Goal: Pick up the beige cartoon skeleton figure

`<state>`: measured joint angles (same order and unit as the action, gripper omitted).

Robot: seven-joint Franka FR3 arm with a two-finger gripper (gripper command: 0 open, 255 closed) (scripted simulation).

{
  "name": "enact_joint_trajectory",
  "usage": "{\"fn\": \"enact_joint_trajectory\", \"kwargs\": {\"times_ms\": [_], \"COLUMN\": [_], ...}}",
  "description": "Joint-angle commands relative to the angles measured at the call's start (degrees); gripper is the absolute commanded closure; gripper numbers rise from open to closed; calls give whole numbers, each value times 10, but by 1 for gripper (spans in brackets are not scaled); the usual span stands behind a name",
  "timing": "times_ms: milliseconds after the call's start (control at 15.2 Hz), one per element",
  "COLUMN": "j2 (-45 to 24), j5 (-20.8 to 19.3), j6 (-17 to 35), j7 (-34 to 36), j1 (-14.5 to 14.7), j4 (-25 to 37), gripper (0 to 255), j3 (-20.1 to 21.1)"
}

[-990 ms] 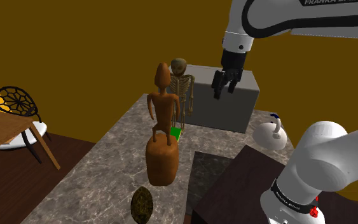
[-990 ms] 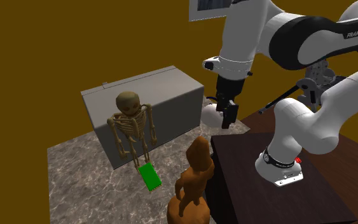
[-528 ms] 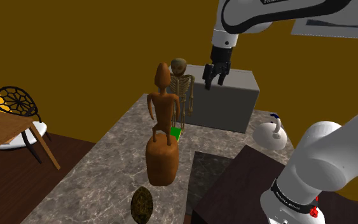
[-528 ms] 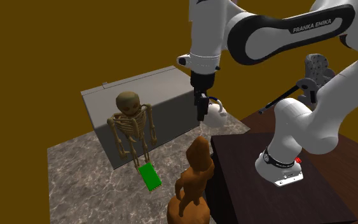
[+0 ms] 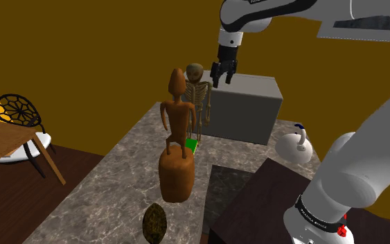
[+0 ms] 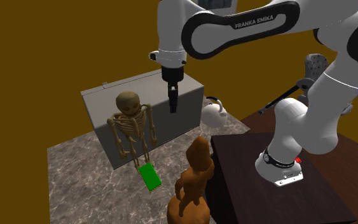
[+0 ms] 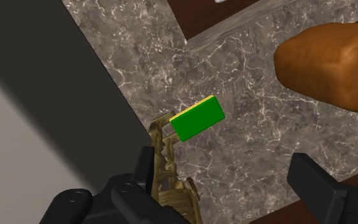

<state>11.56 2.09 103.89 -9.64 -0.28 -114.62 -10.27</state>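
Hanging open beside the skull, the end effector [image 5: 222,73] is seen with its black fingers [image 7: 323,188] spread wide and nothing clasped between them. In the wrist view the beige skeleton figure [image 6: 131,127] is found just inside one finger rather than centred in the gap, and it is not touched. The figure stands upright on the marbled surface [image 5: 110,187], close in front of a grey box [image 6: 158,89], with its feet at a small green block [image 7: 197,118]. A taller brown carved figure [image 5: 177,138] stands nearer the shoulder camera, apart from the skeleton, and a white kettle [image 5: 296,144] is set well off to the side by the box. The skeleton is judged to be light and stiff but delicate: its arms and legs are thin rods that could slip out of a grip or be bent, and its narrow footing suggests it would be tipped by a sideways nudge. A hold is best taken across the ribcage or the shoulders, where the body is broadest and most solid; the rounded skull is thought a less sure hold.
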Motion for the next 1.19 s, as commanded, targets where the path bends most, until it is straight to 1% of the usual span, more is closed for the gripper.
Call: {"fn": "enact_joint_trajectory", "kwargs": {"times_ms": [0, 396, 462, 924, 1056, 1122], "j2": [-45, -188, -194, -197, -197, -197], "j5": [7, 40, 42, 44, 44, 44], "j6": [2, -24, -26, 31, 31, 31], "j7": [-18, -72, -74, -79, -79, -79], "j1": [-2, -19, -21, -20, -20, -20], "j4": [42, 204, 213, 158, 158, 158], "gripper": [0, 0, 0, 0, 0, 255], "j3": [-9, -28, -28, -27, -27, -27]}}
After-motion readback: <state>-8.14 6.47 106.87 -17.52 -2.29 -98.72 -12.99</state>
